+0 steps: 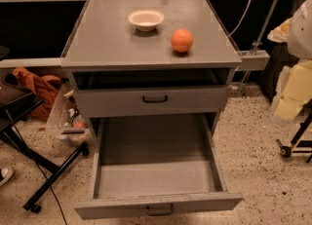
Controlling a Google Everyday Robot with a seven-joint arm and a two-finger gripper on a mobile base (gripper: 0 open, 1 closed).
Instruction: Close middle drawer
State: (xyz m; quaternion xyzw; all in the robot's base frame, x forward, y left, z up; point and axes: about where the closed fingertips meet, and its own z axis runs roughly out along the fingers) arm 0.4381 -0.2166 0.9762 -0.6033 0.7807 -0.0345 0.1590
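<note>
Cabinet [122, 39]: grey metal unit, seen from above and in front. It fills the middle of the view and stands on a speckled floor.
Middle drawer [158, 203]: my target. It is pulled far out toward the camera. The long shallow tray is bare inside, and the low front panel sits at the bottom edge of the view.
Upper drawer [195, 100]: taller front panel, directly above the tray's back half. It stands slightly proud of the frame, with a dark gap above it. Not my concern.
Bowl [146, 19]: pale, on the cabinet top toward the back, well apart from the drawers.
Orange [182, 40]: on the top, right of the bowl and nearer the front edge.
Loop handle [160, 211]: small, black, at the centre of the middle drawer's front panel.
Gripper: mine is at the right edge of this view. It is wide open.
Step in hand: the approach, as I judge it. The drawer is fully open and nothing touches it.
Next move: bring the gripper in low, against the front panel near the loop handle. Push straight back along the rails, keeping centred so the tray does not skew.
</note>
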